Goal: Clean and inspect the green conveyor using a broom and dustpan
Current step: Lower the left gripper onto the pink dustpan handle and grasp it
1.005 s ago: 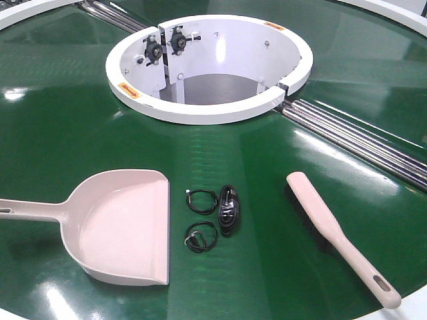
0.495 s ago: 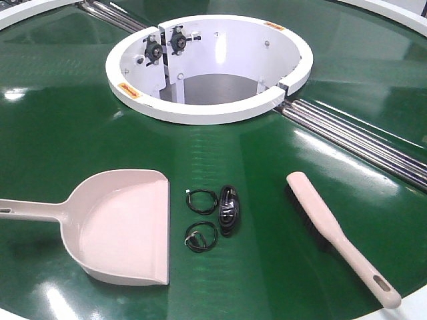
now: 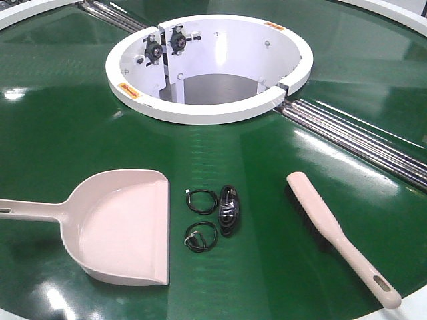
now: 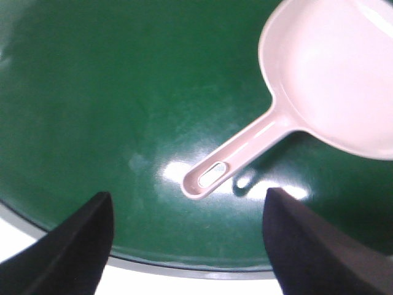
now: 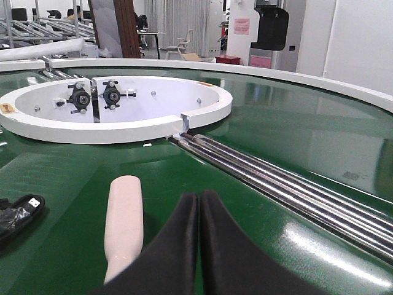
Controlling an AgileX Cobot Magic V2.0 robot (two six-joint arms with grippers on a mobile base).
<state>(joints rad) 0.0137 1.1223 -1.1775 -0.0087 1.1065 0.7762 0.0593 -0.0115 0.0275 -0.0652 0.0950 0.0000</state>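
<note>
The green conveyor (image 3: pixel 60 127) fills the front view, with its white ring opening (image 3: pixel 208 67) at the top middle and metal roller strips (image 3: pixel 360 143). The dustpan (image 3: pixel 120 227) lies at the lower left, handle pointing left. The broom (image 3: pixel 333 233) lies at the lower right, handle toward the near edge. Neither gripper shows in the front view. My left gripper (image 4: pixel 187 212) is open and empty, hovering over the belt's edge just short of the dustpan's handle end (image 4: pixel 209 175). My right gripper (image 5: pixel 199 200) is shut and empty, just right of the broom (image 5: pixel 124 215).
Small black debris lies between dustpan and broom: two coiled wire loops (image 3: pixel 201 235) and a black oval piece (image 3: pixel 228 209), also at the left edge of the right wrist view (image 5: pixel 18 212). The belt's near rim (image 4: pixel 184 267) runs under my left gripper.
</note>
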